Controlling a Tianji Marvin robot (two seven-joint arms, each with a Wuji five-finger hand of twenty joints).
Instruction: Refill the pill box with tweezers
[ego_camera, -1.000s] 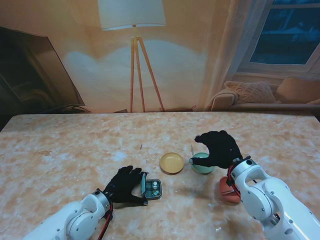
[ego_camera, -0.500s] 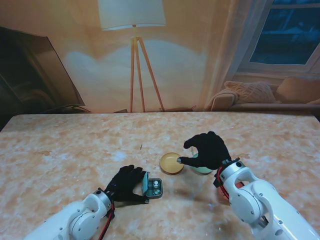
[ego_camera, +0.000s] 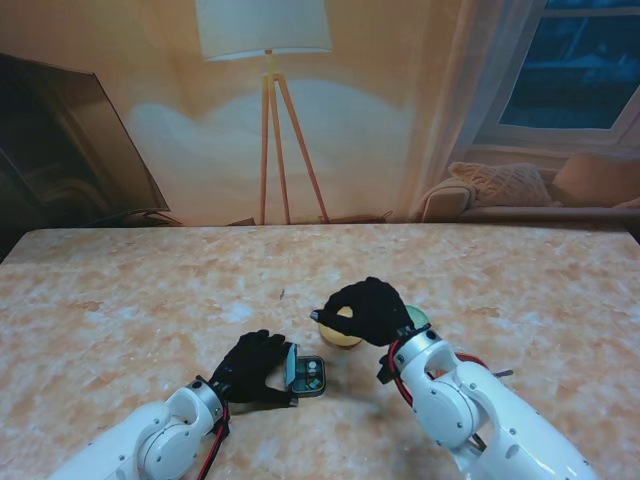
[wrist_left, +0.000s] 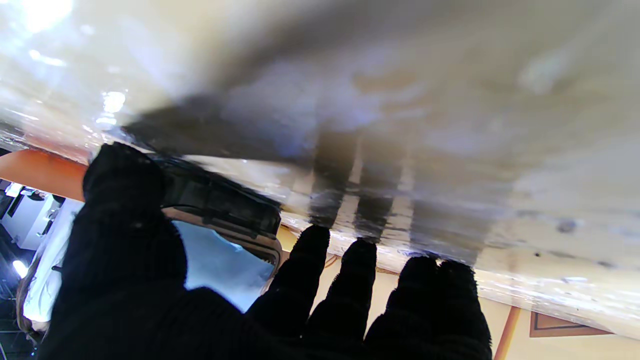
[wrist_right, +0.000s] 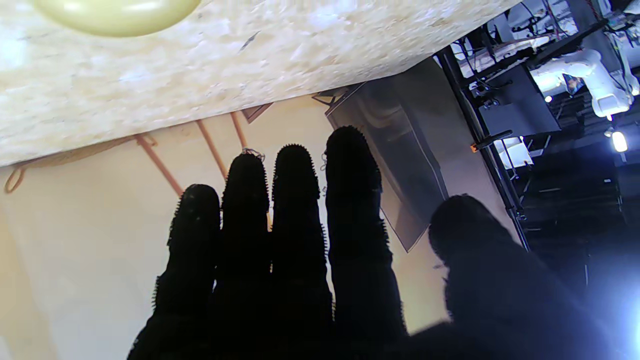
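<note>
The small dark pill box (ego_camera: 310, 377) lies open on the table near me, pale pills showing in its compartments. My left hand (ego_camera: 252, 367) rests against its left side and raised lid; in the left wrist view the thumb (wrist_left: 125, 200) presses against the box (wrist_left: 225, 207). My right hand (ego_camera: 366, 308) hovers curled over the yellow dish (ego_camera: 338, 334), which also shows in the right wrist view (wrist_right: 115, 10). A small pale tip (ego_camera: 315, 316) pokes out at its fingertips, which is just the thumb's own tip. The right wrist view shows only the fingers (wrist_right: 295, 225), no tweezers.
A green bowl (ego_camera: 417, 318) sits just right of the yellow dish, mostly hidden behind my right hand. The marbled table (ego_camera: 150, 290) stretches away to the left and far side. A lamp stand and sofa are beyond its far edge.
My right hand has travelled left from above the green bowl to above the yellow dish, closer to the pill box. My left hand and the box have stayed put.
</note>
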